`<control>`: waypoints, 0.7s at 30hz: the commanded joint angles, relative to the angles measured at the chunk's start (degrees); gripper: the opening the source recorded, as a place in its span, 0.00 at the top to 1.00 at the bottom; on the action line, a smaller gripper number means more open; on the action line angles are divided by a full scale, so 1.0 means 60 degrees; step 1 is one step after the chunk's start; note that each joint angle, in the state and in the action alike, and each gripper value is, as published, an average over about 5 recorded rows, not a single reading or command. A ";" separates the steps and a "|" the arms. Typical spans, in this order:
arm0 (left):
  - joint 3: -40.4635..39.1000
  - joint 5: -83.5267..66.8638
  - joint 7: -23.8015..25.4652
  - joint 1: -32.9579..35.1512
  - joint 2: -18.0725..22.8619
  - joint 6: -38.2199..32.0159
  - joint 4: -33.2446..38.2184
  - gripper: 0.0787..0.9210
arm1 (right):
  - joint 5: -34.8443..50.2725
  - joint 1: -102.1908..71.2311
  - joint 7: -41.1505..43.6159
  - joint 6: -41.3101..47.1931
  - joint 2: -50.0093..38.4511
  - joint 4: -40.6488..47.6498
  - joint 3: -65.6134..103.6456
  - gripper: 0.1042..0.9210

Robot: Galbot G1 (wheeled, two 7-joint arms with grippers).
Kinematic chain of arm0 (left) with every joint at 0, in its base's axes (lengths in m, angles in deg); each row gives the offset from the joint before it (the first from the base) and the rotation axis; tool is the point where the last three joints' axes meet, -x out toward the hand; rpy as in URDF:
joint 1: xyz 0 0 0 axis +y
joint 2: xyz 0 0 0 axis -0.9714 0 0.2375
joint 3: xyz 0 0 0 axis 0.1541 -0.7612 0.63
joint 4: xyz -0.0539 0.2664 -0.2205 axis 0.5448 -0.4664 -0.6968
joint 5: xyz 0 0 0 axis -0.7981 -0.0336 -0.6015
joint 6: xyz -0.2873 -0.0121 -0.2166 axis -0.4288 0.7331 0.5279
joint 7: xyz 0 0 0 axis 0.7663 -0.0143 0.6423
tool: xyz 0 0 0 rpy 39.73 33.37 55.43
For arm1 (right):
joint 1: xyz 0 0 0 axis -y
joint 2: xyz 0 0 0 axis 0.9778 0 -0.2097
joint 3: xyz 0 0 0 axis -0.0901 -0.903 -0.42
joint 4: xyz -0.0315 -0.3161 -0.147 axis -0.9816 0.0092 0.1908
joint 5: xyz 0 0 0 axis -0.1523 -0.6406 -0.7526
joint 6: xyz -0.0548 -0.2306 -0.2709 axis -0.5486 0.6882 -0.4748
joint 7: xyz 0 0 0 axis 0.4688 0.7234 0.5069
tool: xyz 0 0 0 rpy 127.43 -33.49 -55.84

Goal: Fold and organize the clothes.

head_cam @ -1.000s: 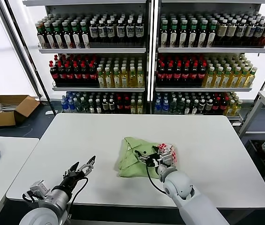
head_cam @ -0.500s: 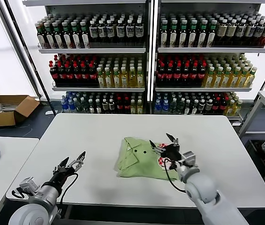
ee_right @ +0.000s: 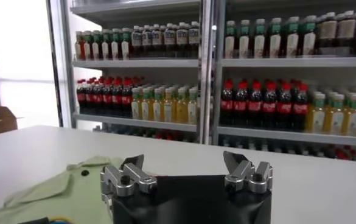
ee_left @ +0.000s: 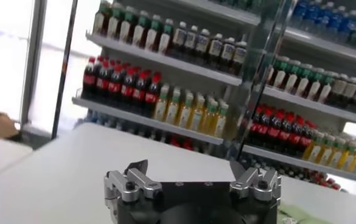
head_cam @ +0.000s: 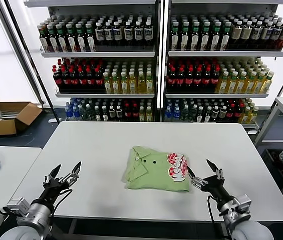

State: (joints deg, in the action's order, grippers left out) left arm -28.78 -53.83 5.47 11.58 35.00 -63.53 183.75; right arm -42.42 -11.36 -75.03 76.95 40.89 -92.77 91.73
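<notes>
With the light green soft polo shirt lying folded mid-table, we judge it best to keep the left gripper and right gripper wide open, empty and clear of it.

A shop: shelves packed with bottled drinks.

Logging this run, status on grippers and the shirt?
Left gripper open, right gripper open, both empty, flanking shirt. Light green folded polo shirt flat on white table. Nothing in the way.
</notes>
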 commanded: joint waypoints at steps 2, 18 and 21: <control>0.0657 0.1683 0.1224 0.0404 0.0249 -0.0568 0.0461 0.12 | -0.0499 -0.1841 0.0653 -0.0750 0.0730 -0.0531 0.1409 0.12; 0.1087 0.1600 0.1444 0.0756 0.0490 -0.0678 0.0496 0.12 | -0.0696 -0.2030 0.0845 -0.1150 0.0905 -0.0347 0.1526 0.12; 0.1169 0.1600 0.1622 0.0663 0.0415 -0.0687 0.0371 0.12 | -0.0711 -0.2085 0.0957 -0.1278 0.0950 -0.0355 0.1569 0.12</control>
State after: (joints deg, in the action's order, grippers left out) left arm -23.13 -45.60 12.73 15.52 37.64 -67.09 186.65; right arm -46.05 -21.42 -71.38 71.55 45.65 -94.27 99.48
